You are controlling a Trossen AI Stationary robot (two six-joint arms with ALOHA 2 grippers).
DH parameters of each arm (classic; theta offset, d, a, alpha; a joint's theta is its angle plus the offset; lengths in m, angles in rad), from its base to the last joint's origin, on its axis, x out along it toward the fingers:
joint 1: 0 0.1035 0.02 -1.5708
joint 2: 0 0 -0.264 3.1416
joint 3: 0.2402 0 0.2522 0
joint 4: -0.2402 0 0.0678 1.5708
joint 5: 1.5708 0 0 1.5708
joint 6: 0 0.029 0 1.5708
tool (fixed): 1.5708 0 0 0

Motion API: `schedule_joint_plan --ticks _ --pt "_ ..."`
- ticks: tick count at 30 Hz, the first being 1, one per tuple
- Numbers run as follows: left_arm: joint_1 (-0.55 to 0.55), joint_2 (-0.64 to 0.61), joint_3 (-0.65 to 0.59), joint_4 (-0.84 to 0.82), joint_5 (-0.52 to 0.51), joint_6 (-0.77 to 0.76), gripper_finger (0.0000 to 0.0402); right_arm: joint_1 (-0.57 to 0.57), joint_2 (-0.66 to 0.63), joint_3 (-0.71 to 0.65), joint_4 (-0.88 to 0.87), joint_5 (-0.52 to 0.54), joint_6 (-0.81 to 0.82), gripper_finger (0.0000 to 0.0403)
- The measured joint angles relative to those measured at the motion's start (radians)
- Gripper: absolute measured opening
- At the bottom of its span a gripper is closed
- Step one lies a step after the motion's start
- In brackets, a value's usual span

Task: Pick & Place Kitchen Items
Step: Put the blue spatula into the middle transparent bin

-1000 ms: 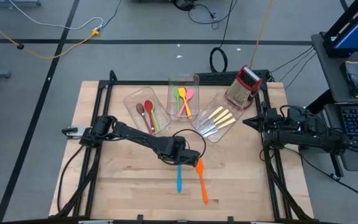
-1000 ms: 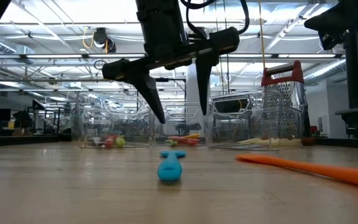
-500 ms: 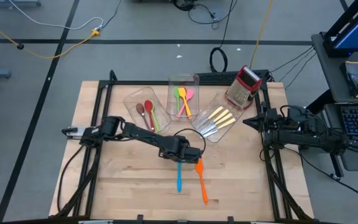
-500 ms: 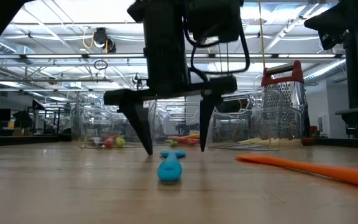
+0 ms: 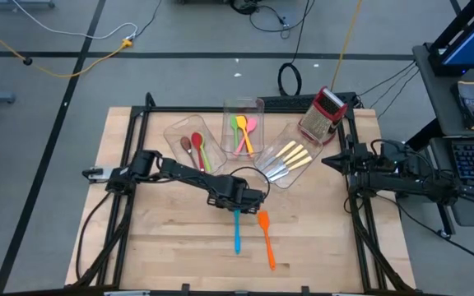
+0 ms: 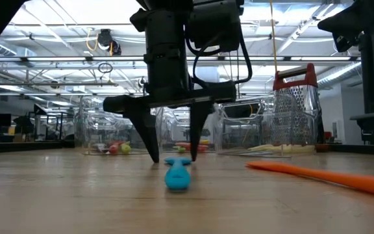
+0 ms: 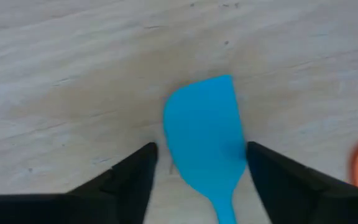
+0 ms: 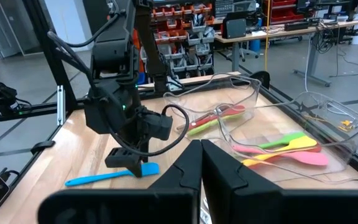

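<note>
A blue spatula (image 5: 237,232) lies flat on the wooden table, its blade (image 7: 202,127) toward the far edge. My left gripper (image 6: 174,157) is open and points down, its fingertips at the table on either side of the blade; one finger (image 7: 272,177) stands close beside the blade's edge. An orange spatula (image 5: 266,240) lies flat just right of the blue one. My right gripper (image 8: 201,163) is shut and empty, waiting at the table's right edge (image 5: 329,161).
Three clear bins stand at the back: one with red, brown and green spoons (image 5: 194,148), one with green, orange and pink spatulas (image 5: 243,127), one with cream-handled cutlery (image 5: 288,154). A red-and-silver box grater (image 5: 323,115) stands at the back right.
My left gripper has come down from above the table until its fingertips stand at the tabletop around the blue spatula's blade. The gap between its fingertips has then narrowed. The spatula has not moved.
</note>
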Motion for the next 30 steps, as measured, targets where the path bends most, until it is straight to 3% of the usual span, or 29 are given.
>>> schedule_joint_plan --ticks 8,13,22,30 --pt "-0.007 -0.001 -0.003 -0.003 -0.018 -0.022 0.0094 0.0 0.0 0.0 0.0 0.0 0.0 0.0" --pt "-0.01 0.001 -0.003 0.031 -0.019 -0.028 0.0015 0.0 0.0 0.0 -0.001 0.0 0.0 0.0" --pt "-0.011 -0.033 -0.007 0.034 -0.038 -0.034 0.0009 0.0 0.0 0.0 0.0 0.0 0.0 0.0" --pt "-0.012 -0.15 -0.013 -0.014 -0.097 -0.012 0.0008 0.0 0.0 0.0 0.0 0.0 0.0 0.0"
